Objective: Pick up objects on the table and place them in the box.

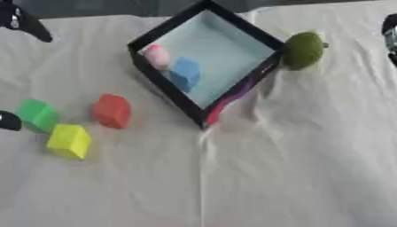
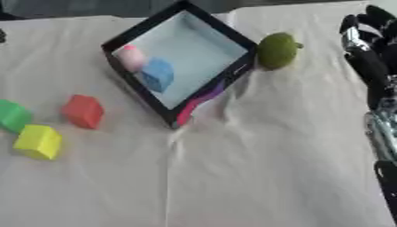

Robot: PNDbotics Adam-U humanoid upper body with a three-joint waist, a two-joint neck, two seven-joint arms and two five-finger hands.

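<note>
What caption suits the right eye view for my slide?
Robot's right hand hovers right of a green fruit beside the box holding blue and pink pieces.

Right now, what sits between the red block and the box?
Nothing: only bare white cloth separates the red block from the box, clearest in the left eye view.

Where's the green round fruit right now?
The green fruit sits on the white cloth just outside the box, against its right corner, toward the robot's right hand.
</note>
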